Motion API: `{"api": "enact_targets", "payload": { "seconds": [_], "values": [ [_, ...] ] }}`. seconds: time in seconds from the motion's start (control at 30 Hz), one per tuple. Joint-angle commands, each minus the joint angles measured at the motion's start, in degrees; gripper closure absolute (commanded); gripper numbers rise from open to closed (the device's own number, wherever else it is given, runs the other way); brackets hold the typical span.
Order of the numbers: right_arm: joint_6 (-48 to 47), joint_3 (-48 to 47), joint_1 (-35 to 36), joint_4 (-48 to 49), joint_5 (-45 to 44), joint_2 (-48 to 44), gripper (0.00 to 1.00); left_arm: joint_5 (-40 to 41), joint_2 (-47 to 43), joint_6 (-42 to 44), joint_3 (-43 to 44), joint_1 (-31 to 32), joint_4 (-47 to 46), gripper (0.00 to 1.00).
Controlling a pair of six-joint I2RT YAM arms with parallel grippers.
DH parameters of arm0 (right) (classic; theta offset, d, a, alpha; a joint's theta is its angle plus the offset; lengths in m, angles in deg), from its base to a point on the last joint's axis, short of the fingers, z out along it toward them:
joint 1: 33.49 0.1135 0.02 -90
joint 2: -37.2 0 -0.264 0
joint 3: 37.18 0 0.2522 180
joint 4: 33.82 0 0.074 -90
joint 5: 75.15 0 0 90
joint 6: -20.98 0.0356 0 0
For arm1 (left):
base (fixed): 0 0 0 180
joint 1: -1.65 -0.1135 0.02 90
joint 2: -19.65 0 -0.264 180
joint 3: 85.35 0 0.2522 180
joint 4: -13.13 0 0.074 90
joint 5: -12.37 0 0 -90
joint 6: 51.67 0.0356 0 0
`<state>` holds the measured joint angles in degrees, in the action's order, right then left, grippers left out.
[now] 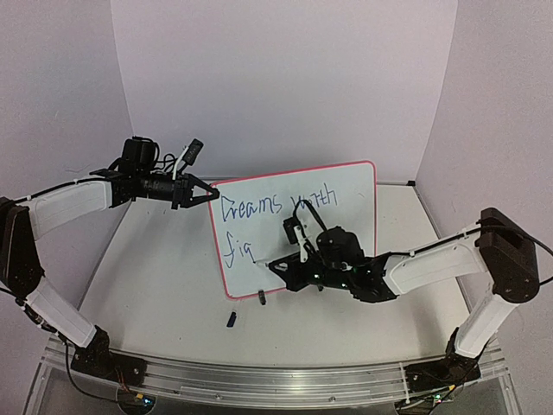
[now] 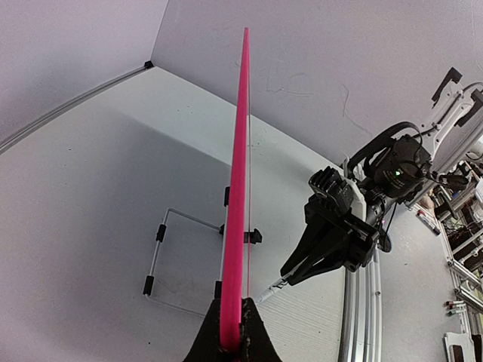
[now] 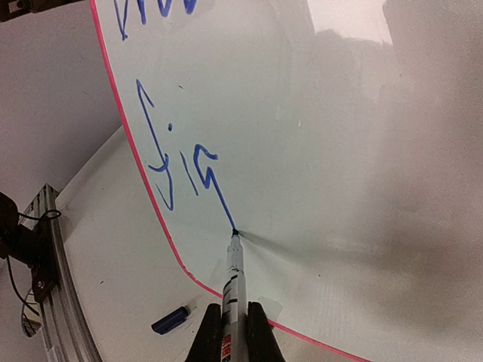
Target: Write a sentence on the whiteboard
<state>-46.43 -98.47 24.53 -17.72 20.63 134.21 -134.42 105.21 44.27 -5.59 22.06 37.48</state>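
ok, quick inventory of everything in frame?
large flat white whiteboard with red-pink rim: 1, white, upright mid-table
blue handwritten text: 2 lines, blue, on the board's face
white-barrelled marker pen: 1, white with black tip, tip on the board
small blue plastic pen cap: 1, blue, on the table near the board's lower corner
thin wire stand with black sleeves: 1, silver and black, behind the board
white table: 1, white, under everything
left gripper: 1, black, shut on the board's top corner
right gripper: 1, black, shut on the marker
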Motion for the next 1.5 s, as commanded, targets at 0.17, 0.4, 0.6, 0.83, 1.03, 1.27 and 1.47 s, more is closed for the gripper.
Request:
{"api": "enact_targets", "payload": {
  "seconds": [0.17, 0.4, 0.6, 0.83, 1.03, 1.27, 1.47],
  "values": [
    [0.7, -3.4, 1.0, 1.8, 2.7, 4.4, 1.00, 2.4, 1.7, 6.1, -0.8, 1.8, 6.2, 1.00],
    [0.7, -5.3, 1.0, 5.6, 2.4, 2.8, 1.00, 2.4, 1.7, 6.2, -0.7, 1.8, 6.2, 1.00],
    [1.5, -2.6, 1.0, 7.1, 1.7, -3.5, 1.00, 2.5, 1.6, 6.2, -0.8, 1.8, 6.2, 1.00],
    [-1.3, -1.5, 0.6, 5.3, -4.5, -5.3, 1.00, 2.5, 1.8, 6.2, -0.8, 1.8, 6.3, 1.00],
    [-2.1, -2.9, -0.2, 5.0, -5.3, -4.0, 1.00, 2.5, 1.9, 6.1, -0.8, 1.8, 6.3, 1.00],
    [-2.0, -4.2, -1.5, 3.7, -4.6, -2.3, 1.00, 2.5, 1.8, 6.3, -0.7, 1.8, 6.3, 1.00],
    [-1.0, -2.6, -1.5, 2.7, -3.5, -2.6, 1.00, 2.5, 1.7, 6.2, -0.7, 1.8, 6.4, 1.00]
  ]
}}
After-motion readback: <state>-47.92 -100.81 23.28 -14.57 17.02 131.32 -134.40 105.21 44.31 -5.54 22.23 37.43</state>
